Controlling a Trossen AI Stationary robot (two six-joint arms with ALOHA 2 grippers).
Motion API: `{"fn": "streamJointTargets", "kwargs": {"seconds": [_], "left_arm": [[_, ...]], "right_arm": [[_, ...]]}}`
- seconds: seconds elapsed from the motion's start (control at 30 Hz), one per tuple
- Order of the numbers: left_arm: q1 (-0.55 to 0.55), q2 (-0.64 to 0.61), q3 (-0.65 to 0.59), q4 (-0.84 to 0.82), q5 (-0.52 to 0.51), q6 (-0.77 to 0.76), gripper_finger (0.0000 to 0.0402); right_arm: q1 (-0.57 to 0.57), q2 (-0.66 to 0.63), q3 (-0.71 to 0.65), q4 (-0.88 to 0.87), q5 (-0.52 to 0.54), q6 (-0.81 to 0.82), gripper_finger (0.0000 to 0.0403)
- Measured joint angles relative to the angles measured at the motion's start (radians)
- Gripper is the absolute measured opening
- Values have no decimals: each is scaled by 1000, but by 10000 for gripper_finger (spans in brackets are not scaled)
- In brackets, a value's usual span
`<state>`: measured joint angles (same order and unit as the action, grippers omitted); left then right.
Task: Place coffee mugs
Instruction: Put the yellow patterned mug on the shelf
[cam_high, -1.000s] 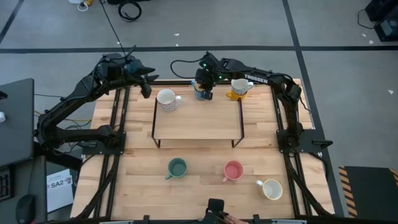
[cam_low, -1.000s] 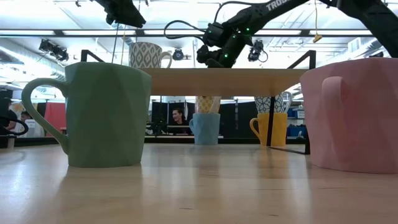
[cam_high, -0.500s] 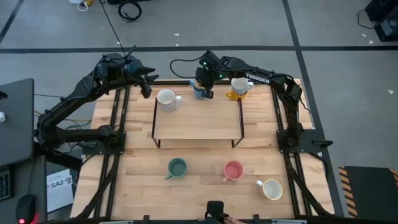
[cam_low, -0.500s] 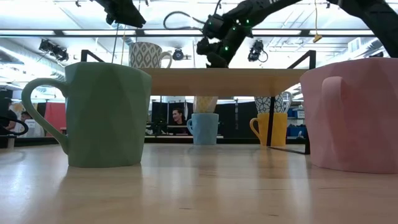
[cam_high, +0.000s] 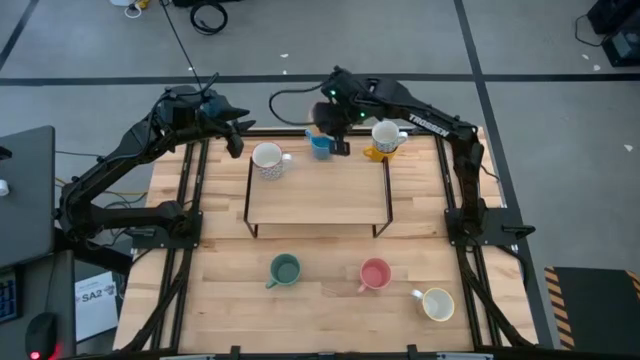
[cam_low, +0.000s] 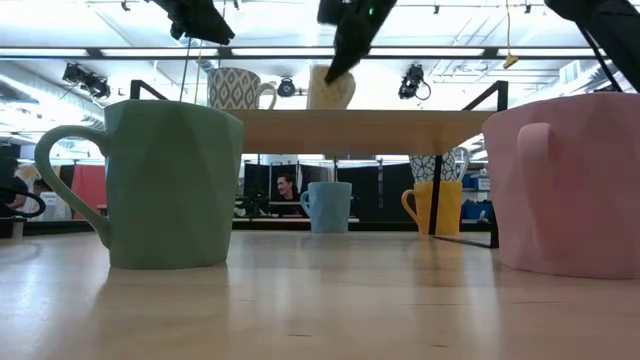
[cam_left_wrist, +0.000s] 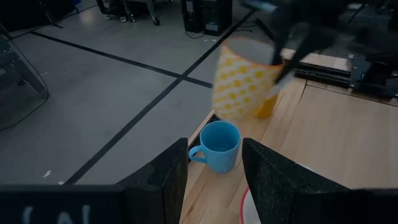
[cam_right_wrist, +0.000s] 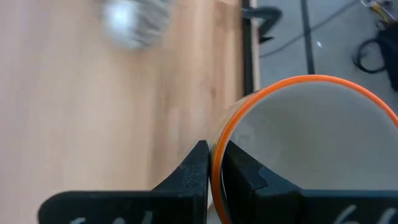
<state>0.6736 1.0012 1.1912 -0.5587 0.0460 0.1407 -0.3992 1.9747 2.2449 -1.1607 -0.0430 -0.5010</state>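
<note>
My right gripper (cam_high: 336, 132) hangs over the table's far edge, shut on a cream mug with yellow dots and an orange rim (cam_low: 330, 88). This mug (cam_left_wrist: 245, 84) is in the air above the blue mug (cam_high: 320, 147), which stands on its base on the table (cam_low: 330, 207). My left gripper (cam_high: 236, 141) is open and waits at the far left, beside the white patterned mug (cam_high: 267, 158) that stands on the wooden shelf (cam_high: 318, 195). My right gripper holds the dotted mug by its orange rim (cam_right_wrist: 216, 152), with the wall between the two fingers (cam_right_wrist: 198, 167), one inside the mug and one outside. The fingers come from above, pointing down. The mug is lifted clear and hangs slightly tilted below them.
A white mug sits in an orange-yellow mug (cam_high: 385, 140) at the far right, behind the shelf. Near the front edge stand a green mug (cam_high: 285, 269), a pink mug (cam_high: 375, 273) and a cream mug (cam_high: 437, 303). The shelf's black legs (cam_high: 386, 190) stand mid-table.
My right gripper has risen, drawing the dotted mug up out of the blue mug in which it was nested, to above shelf height. The blue mug has stayed on the table.
</note>
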Motion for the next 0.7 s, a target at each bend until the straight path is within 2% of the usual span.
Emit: {"fn": "streamJointTargets", "kwargs": {"seconds": [0.13, 0.33, 0.7], "left_arm": [[0, 0, 0, 0, 0, 0, 160], [0, 0, 0, 0, 0, 0, 160], [0, 0, 0, 0, 0, -5, 160]], "right_arm": [[64, -1, 57, -85, -18, -2, 36], [178, -2, 62, -192, -139, -49, 36], [332, 0, 40, -176, -169, -53, 37]]}}
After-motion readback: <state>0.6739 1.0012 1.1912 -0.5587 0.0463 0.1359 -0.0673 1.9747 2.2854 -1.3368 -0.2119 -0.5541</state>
